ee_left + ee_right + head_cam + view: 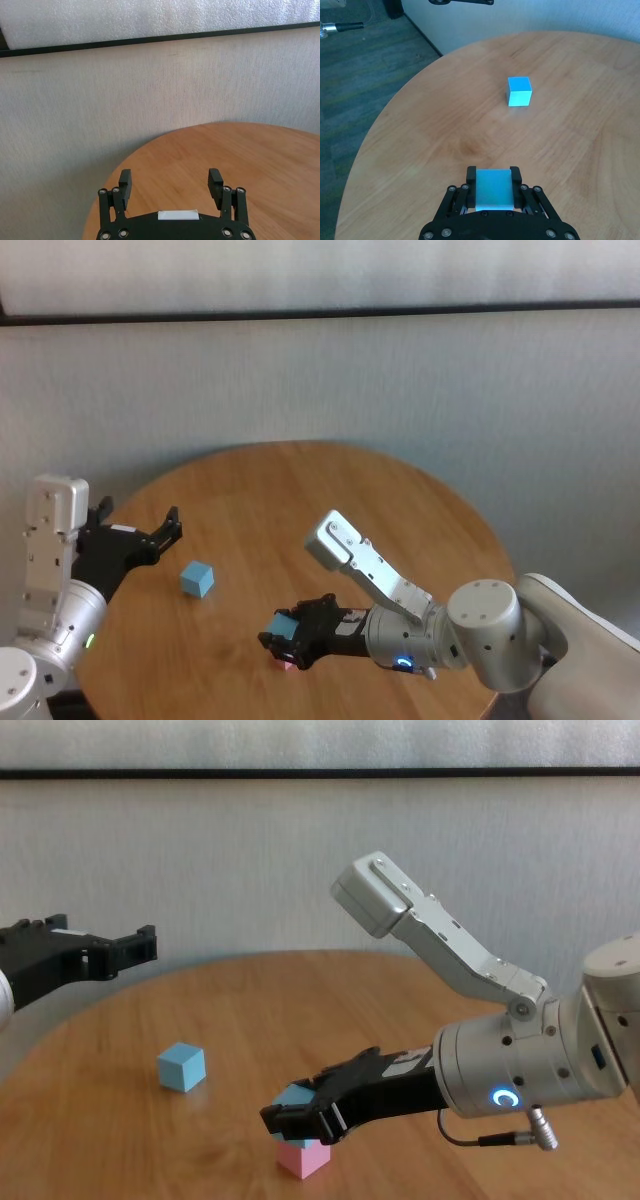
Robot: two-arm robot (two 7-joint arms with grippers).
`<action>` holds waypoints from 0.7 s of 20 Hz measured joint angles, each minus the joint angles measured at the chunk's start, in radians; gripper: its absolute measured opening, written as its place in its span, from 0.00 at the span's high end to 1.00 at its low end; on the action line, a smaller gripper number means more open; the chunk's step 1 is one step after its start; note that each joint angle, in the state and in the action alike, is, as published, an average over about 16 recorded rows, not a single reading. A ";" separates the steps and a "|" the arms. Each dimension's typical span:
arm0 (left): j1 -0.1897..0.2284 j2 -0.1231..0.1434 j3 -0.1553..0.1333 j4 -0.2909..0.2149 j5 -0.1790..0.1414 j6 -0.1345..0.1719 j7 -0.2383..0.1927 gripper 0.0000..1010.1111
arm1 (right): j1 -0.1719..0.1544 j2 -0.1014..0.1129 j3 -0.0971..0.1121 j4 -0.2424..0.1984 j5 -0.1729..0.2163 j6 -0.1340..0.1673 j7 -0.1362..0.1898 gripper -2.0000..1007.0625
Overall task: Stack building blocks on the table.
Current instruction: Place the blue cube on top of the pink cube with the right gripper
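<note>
Right gripper [300,1118] is clenched on a small matte light-blue cube [494,187], fingers on 2 opposite faces. In the chest view that held cube sits directly over the small matte pink cube [304,1157], which rests on the round brown wood-grain table [300,490] near its front edge. Held cube looks touching or just above the pink one; can't tell which. Corners look slightly rotated against the pink cube's, so alignment is my main worry before letting go.

Key relation: the target is straight below the right gripper, so the coming move reads as vertical only, settle then release. No sideways travel needed, by my read.

The 2nd small matte light-blue cube [197,580] stands alone on the table, well apart from the pink one, toward the robot's left. It lies between the 2 grippers but nearer the left one. Cubes have no long axis, so grasp direction is free.

Left gripper [171,189] hovers over the left edge of the table, fingers spread wide, holding nothing.

Progress, as I judge it: tier 2 being placed, tier 3 not yet started.

No brand, label text or other writing readable anywhere. Only a blank white strip on the left gripper's body and a lit blue ring on the right arm's wrist joint.
</note>
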 joint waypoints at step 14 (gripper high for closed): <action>0.000 0.000 0.000 0.000 0.000 0.000 0.000 0.01 | 0.001 0.000 -0.001 0.001 -0.002 0.001 0.000 0.50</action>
